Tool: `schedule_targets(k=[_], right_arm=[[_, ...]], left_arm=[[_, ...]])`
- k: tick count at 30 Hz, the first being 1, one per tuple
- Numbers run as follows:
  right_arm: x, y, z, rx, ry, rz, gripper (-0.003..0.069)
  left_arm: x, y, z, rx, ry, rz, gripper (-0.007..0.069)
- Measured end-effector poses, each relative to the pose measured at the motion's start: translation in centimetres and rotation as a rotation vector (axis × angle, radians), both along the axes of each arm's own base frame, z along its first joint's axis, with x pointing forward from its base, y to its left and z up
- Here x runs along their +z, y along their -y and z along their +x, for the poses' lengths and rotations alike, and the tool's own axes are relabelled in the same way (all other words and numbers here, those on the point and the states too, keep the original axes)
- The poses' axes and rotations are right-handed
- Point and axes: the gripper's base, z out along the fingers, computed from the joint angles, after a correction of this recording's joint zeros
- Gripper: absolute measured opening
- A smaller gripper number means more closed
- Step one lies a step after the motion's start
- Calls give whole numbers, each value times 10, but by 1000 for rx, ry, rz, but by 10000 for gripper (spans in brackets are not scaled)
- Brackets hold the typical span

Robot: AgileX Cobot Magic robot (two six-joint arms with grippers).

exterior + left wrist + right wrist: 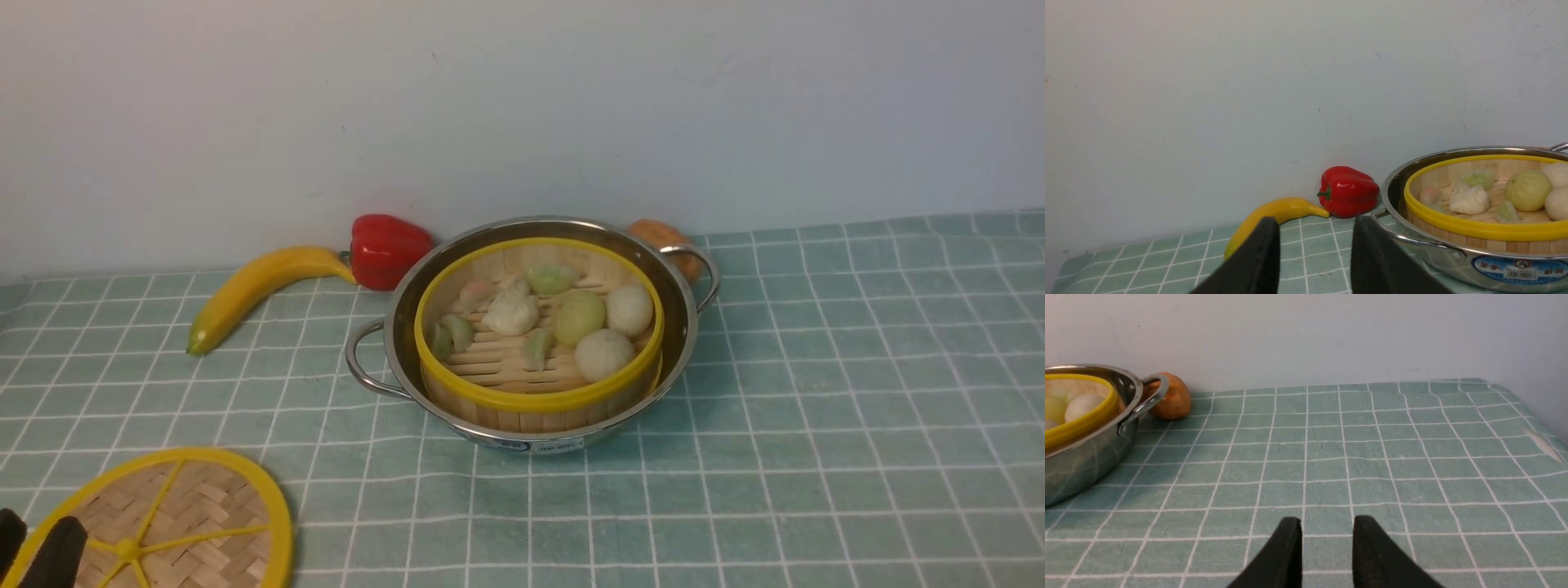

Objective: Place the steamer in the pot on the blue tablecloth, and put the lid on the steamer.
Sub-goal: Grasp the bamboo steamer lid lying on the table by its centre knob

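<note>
While the blue tablecloth [816, 408] is running back to a pale wall [522, 98], the yellow-rimmed, slatted steamer [539, 402] is sitting inside the pot [684, 327], the lid [188, 506] is lying front-left, and the left gripper [1312, 220] and right gripper [1327, 522] are gaping, empty.

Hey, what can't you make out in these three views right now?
- Front view: lid cut off by the bottom edge, partly covered by the left fingers.
- Front view: orange-brown item behind the pot, mostly hidden; unidentifiable.
- Left wrist view: print on the pot label too small to read.
</note>
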Motion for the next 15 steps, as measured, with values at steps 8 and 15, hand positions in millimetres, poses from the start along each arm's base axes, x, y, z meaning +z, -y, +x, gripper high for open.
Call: schedule_targets(k=[8,15], right_arm=[[1,0,0,1,10,0,230],[1,0,0,2,12,1,239]], left_arm=[[0,0,0,0,0,0,243],[0,0,0,0,0,0,243]])
